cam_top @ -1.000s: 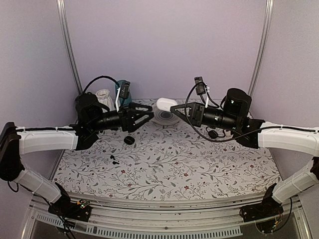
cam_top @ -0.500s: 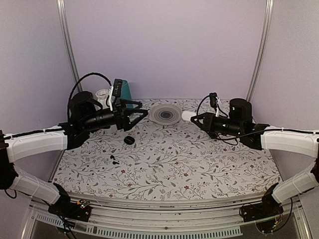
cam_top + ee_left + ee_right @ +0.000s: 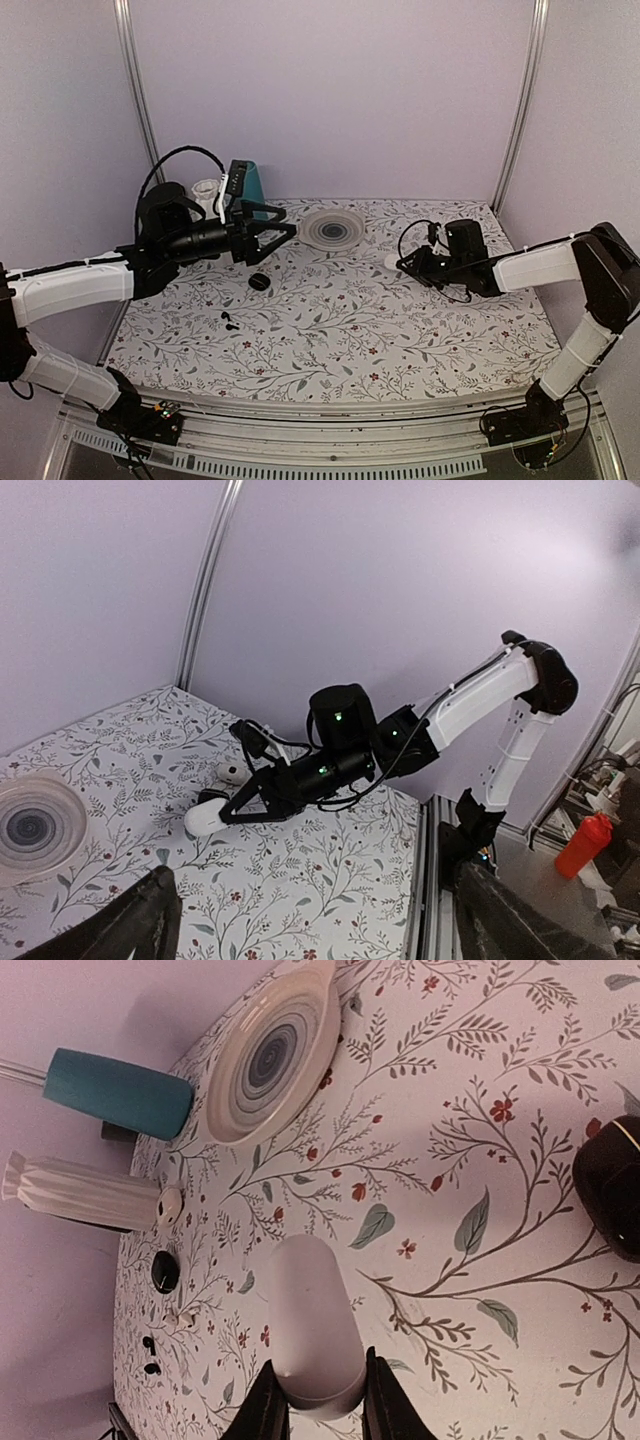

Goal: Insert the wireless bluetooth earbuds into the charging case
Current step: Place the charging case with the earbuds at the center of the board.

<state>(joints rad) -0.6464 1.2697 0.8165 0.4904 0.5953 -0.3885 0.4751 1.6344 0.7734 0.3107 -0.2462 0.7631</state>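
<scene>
My right gripper is shut on a white pebble-shaped charging case, held low at the table's right middle; whether it touches the cloth I cannot tell. The right wrist view shows the case pinched between both fingers. Two black earbuds lie left of centre and show in the right wrist view, next to pale white buds. A black case sits near them. My left gripper hovers open and empty above the table's back left.
A striped plate sits at the back centre. A teal cup and a white ribbed vase stand at the back left. A second black case lies close beside my right gripper. A small white case sits near the vase.
My right arm has swung right and down, carrying the white case from near the plate to low over the table. My left arm shifted slightly left, then held still.
</scene>
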